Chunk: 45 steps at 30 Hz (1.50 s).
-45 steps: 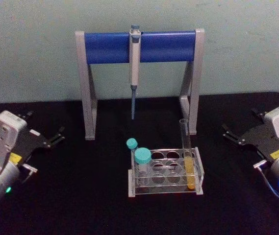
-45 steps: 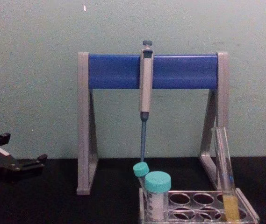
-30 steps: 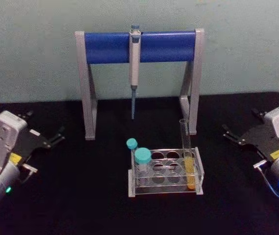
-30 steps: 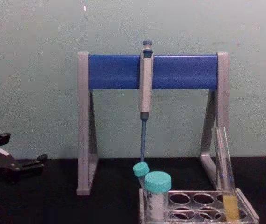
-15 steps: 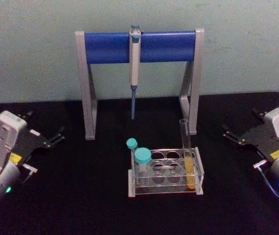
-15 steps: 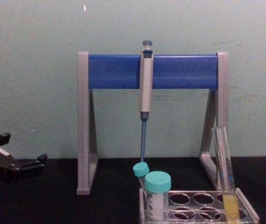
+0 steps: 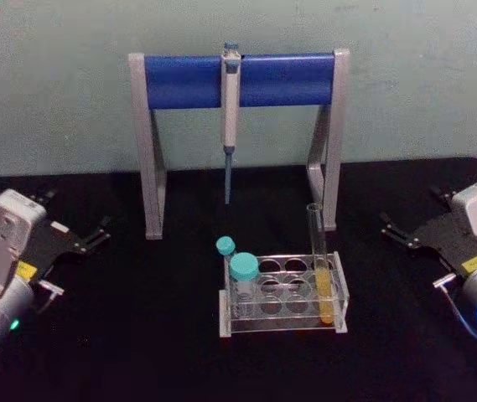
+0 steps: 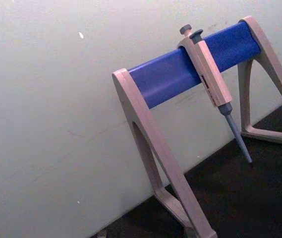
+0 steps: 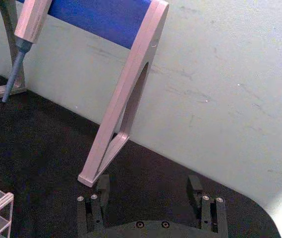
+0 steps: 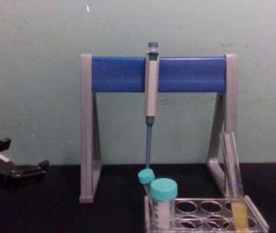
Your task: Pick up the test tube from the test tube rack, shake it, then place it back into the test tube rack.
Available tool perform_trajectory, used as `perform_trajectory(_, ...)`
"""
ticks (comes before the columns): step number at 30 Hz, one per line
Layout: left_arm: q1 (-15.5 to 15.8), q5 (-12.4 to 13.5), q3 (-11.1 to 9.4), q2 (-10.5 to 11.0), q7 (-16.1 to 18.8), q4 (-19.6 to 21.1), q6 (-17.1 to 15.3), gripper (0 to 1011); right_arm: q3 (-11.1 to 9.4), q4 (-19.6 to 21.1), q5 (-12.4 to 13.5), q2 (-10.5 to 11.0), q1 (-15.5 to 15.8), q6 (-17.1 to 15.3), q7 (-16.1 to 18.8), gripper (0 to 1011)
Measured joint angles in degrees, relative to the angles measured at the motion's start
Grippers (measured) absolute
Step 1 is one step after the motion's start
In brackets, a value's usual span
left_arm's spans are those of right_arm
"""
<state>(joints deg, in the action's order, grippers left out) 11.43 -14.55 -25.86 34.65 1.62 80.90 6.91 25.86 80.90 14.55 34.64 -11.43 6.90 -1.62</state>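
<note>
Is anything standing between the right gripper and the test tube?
Nothing visible. Bare table lies between the right gripper and the test tube at the right end of the test tube rack; the pipette stand stands farther back. The left gripper sits opposite.

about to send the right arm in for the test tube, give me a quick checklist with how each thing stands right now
1. The test tube is seated at the right end of the test tube rack, leaning slightly: ok.
2. The right tool is open, fingers apart: ok.
3. The teal-capped tubes sit at the rack's left end, away from the right tool's approach: ok.
4. Gap between the tube's top and the right leg of the pipette stand behind it: cannot tell.
5. The tube is uncapped, with its yellow liquid only in the lower part, so probably room to shake: ok.
6. The left tool is open at the table's left, far from the rack: ok.
</note>
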Motion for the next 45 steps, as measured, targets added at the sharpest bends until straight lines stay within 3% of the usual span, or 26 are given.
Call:
perform_trajectory(13,0.0,0.0,0.0,0.0,0.0,0.0,0.0,1001,-2.7,2.9,0.3,0.9,1.8,0.3,2.8,1000)
perform_trajectory(21,0.0,0.0,0.0,0.0,0.0,0.0,0.0,1001,-6.1,9.1,3.4,3.6,5.3,-0.2,6.2,1000)
perform_trajectory(29,0.0,0.0,0.0,0.0,0.0,0.0,0.0,1001,-8.7,15.3,7.7,5.4,8.4,-5.2,9.9,1000)
perform_trajectory(38,0.0,0.0,0.0,0.0,0.0,0.0,0.0,1001,-9.9,20.6,10.1,6.1,11.6,-7.5,13.9,1000)
perform_trajectory(41,0.0,0.0,0.0,0.0,0.0,0.0,0.0,1001,-10.0,21.0,10.3,6.1,11.9,-7.5,14.7,1000)
perform_trajectory(45,0.0,0.0,0.0,0.0,0.0,0.0,0.0,1001,-9.6,21.2,11.1,5.4,11.7,-8.0,18.1,1000)
